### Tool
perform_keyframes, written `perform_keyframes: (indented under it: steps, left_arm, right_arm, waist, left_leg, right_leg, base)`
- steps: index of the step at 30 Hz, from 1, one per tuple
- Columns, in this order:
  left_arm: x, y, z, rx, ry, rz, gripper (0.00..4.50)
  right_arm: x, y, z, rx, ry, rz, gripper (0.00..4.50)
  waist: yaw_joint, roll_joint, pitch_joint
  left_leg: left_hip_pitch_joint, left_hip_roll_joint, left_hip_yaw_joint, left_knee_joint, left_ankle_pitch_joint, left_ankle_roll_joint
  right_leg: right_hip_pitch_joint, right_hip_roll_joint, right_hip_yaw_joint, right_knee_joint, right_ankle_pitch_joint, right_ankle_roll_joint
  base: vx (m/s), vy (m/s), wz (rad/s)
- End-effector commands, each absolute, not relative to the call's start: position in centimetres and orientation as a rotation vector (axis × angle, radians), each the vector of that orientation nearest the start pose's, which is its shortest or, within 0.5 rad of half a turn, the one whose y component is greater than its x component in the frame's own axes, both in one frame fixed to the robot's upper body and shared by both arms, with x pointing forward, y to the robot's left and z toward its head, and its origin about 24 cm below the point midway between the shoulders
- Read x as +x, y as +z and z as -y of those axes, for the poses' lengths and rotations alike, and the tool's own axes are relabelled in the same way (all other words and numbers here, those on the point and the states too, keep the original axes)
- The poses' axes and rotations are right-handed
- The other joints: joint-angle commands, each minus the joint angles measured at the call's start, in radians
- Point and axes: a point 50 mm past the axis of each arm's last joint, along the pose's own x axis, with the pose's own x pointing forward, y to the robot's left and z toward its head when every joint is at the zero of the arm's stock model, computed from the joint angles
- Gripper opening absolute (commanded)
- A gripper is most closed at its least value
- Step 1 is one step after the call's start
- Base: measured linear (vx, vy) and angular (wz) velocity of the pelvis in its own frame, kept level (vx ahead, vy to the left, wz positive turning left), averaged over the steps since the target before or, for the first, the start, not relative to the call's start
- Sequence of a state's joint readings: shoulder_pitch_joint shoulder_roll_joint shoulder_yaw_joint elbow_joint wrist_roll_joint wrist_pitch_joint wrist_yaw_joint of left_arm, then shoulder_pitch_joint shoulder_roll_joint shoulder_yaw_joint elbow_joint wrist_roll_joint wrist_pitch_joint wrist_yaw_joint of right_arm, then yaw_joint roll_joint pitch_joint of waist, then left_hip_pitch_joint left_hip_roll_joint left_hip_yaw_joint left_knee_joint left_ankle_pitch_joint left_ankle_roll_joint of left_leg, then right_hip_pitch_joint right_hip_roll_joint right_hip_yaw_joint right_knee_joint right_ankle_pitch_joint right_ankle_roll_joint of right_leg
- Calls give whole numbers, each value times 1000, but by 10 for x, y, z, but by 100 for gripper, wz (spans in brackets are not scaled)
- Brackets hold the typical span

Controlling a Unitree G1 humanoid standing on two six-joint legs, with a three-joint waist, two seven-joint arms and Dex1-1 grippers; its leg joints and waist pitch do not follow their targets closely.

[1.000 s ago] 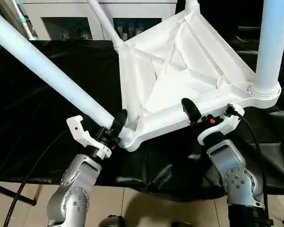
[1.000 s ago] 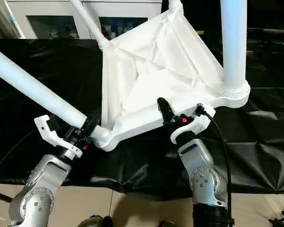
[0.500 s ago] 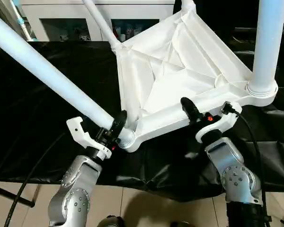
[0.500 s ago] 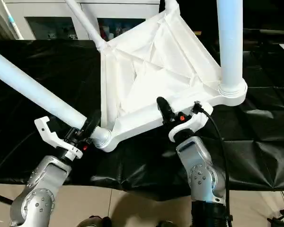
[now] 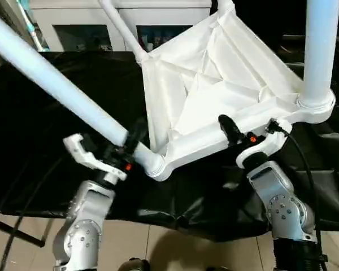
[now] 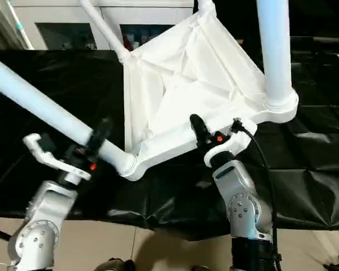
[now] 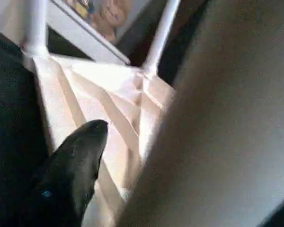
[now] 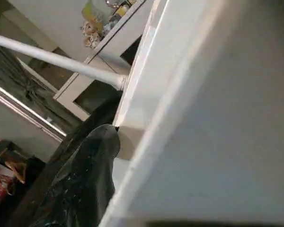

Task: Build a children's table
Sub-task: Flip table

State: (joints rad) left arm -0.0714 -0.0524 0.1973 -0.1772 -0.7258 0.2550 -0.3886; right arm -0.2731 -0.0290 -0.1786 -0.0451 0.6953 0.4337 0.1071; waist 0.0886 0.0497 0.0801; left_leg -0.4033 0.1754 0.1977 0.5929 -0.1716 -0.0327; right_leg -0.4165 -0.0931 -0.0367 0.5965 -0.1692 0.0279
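Note:
The children's table top (image 5: 214, 73) is upside down and tilted over the black-covered table, ribbed underside towards me, with white legs standing out of its corner sockets. The near-left leg (image 5: 56, 84) runs up and left from the near-left socket (image 5: 155, 164). My left gripper (image 5: 127, 144) straddles this leg a little way from the socket. In the left wrist view its black finger (image 7: 80, 161) stands apart from the leg (image 7: 217, 142), so it is open. My right gripper (image 5: 233, 135) is shut on the top's near rim, about midway between the two near legs.
The work table (image 5: 34, 147) under its black cover spreads beneath everything; its near edge hangs over a tiled floor (image 5: 175, 251). A white glass-door cabinet (image 5: 85, 28) stands behind. A black cable (image 5: 305, 169) loops from my right wrist.
My left gripper has slid back along the near-left leg, away from the socket, and its jaws have widened. The right gripper keeps its hold on the rim.

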Motion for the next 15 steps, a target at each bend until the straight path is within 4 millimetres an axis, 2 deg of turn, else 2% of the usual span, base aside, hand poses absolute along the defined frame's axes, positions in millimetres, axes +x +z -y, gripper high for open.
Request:
perform_keyframes:
  steps: [1, 3, 4, 5, 7, 11, 13, 15]
  left_arm:
    - [257, 95, -172, -738, -275, 249, 428]
    - [257, 96, -184, -733, -219, 276, 437]
    - [257, 97, -203, -730, -138, 312, 437]
    - [256, 97, -211, -732, -105, 325, 437]
    - [255, 100, -227, -734, -42, 356, 441]
    - [255, 100, -249, -706, 55, 380, 441]
    - [254, 99, -252, -705, 74, 384, 441]
    - [253, 94, -264, -717, 148, 383, 441]
  right_arm:
    - [300, 112, 168, 432, 176, 30, 229]
    - [300, 115, 171, 377, 160, 36, 229]
    - [301, 118, 173, 321, 145, 42, 229]
    - [301, 119, 174, 302, 141, 44, 229]
    - [302, 122, 176, 300, 115, 53, 229]
    - [304, 128, 185, 269, 50, 74, 229]
    - [305, 128, 186, 266, 39, 76, 229]
    - [306, 130, 194, 257, -5, 81, 229]
  waist:
    - [-6, -16, -67]
    - [-7, -16, -66]
    - [-6, -15, -63]
    - [-9, -16, -63]
    - [-8, -15, -62]
    - [-9, -11, -60]
    - [-9, -11, -60]
    - [-9, -10, -59]
  left_leg:
    - [23, 36, -18, -69, -176, 11]
    - [24, 37, -19, -71, -193, 1]
    - [26, 35, -19, -72, -209, -9]
    - [25, 34, -20, -74, -215, -13]
    - [29, 34, -20, -75, -231, -23]
    - [35, 35, -22, -80, -284, -44]
    - [39, 35, -22, -81, -305, -53]
    - [38, 35, -23, -83, -320, -60]
  right_leg:
    - [40, -28, 27, -64, -202, -117]
    - [39, -28, 27, -67, -225, -106]
    - [36, -27, 27, -70, -246, -99]
    - [38, -26, 27, -69, -251, -95]
    - [34, -27, 28, -71, -266, -84]
    - [28, -25, 29, -75, -309, -65]
    - [24, -25, 30, -79, -327, -60]
    - [25, -27, 30, -79, -342, -55]
  base:
    - [0, 0, 0]
    - [0, 0, 0]
    - [0, 0, 0]
    - [0, 0, 0]
    - [0, 0, 0]
    - [0, 0, 0]
    - [0, 0, 0]
    - [0, 0, 0]
